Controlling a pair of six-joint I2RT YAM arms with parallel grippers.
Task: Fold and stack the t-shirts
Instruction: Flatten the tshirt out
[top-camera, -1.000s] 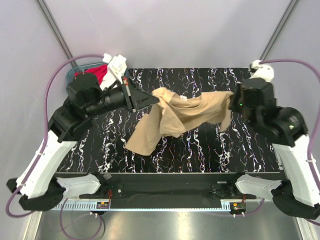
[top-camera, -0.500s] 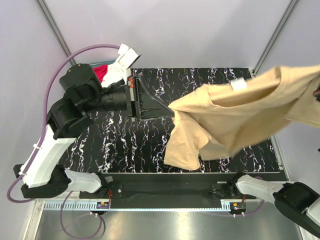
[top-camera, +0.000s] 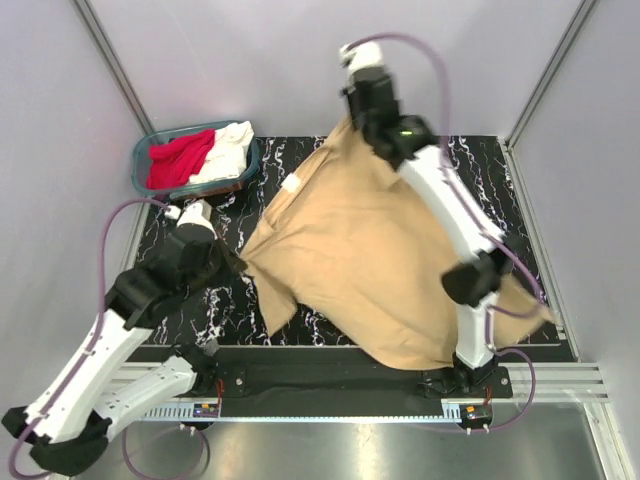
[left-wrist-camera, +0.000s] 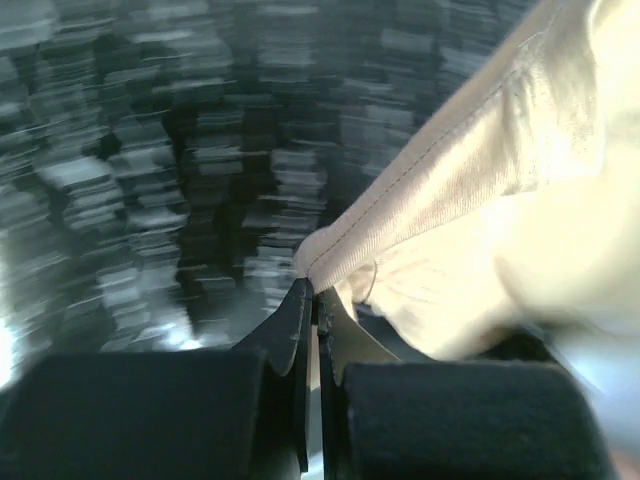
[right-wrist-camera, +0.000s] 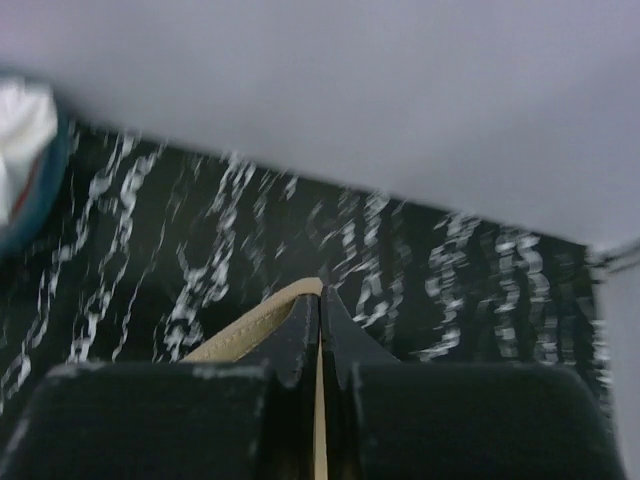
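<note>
A tan t-shirt (top-camera: 370, 260) hangs stretched between both grippers and drapes over the middle of the black marbled table (top-camera: 300, 150), its lower corner reaching the near right edge. At the far back my right gripper (top-camera: 348, 125) is shut on the shirt's top edge; the right wrist view shows a tan hem (right-wrist-camera: 250, 325) pinched between the shut tips (right-wrist-camera: 320, 293). My left gripper (top-camera: 238, 264) is shut on the shirt's left corner, and the left wrist view shows the seamed cloth (left-wrist-camera: 480, 190) leaving the tips (left-wrist-camera: 312, 290). A red t-shirt (top-camera: 180, 160) and a white t-shirt (top-camera: 232, 142) lie in the basket.
The teal plastic basket (top-camera: 140, 165) stands at the table's back left corner, and its rim (right-wrist-camera: 40, 215) shows at the left of the right wrist view. Grey walls and metal posts enclose the table. The right arm (top-camera: 450, 210) reaches over the shirt.
The right arm has swung from the right side to the far back middle with the shirt. The left arm has drawn back to the near left, and the shirt now hangs spread wide.
</note>
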